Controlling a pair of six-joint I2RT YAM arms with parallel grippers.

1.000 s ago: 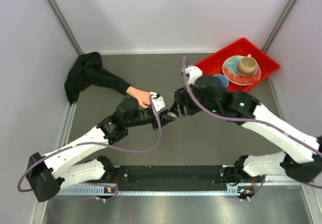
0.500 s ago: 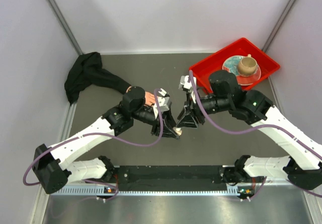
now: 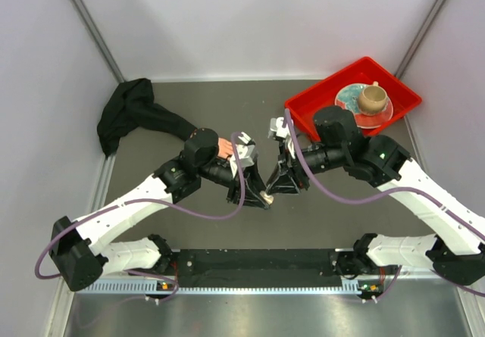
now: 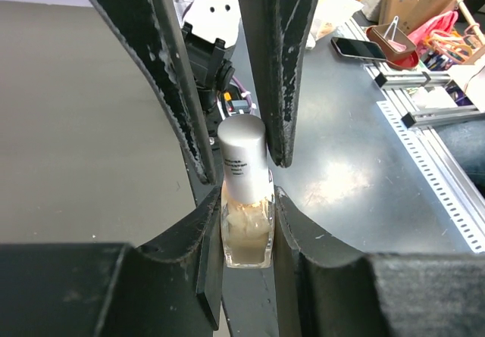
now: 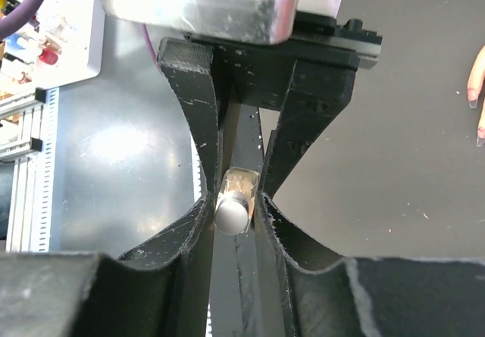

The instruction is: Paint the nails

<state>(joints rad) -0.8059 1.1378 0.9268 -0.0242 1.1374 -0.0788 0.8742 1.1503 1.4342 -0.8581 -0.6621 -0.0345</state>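
Left gripper (image 4: 246, 216) is closed on the glass body of a small bottle (image 4: 246, 242) of pale tan liquid, one finger pressed against each side. Right gripper (image 5: 233, 202) meets it head-on from the opposite side and is still partly open around the bottle's silvery white cap (image 4: 242, 151). The two pairs of fingers nearly touch around the neck. From above, this meeting point sits at the middle of the dark grey table (image 3: 212, 98), just ahead of the arm bases. The bottle's base is well clear of the table.

Just beyond the left arm's wrist lies the pink-beige mannequin hand (image 3: 225, 148), partly hidden by that arm, its fingers pointing toward the grippers but apart from them. In the right wrist view two fingertips show at the right edge. The nails (image 5: 471, 103) there are too small to judge their colour. The black sleeve (image 3: 129, 113) runs back from the hand to a bunched heap at the far left corner.

At the far right stands a red tray (image 3: 311, 102) holding a patterned plate (image 3: 350, 95) with a tan cup (image 3: 372, 98) on it.
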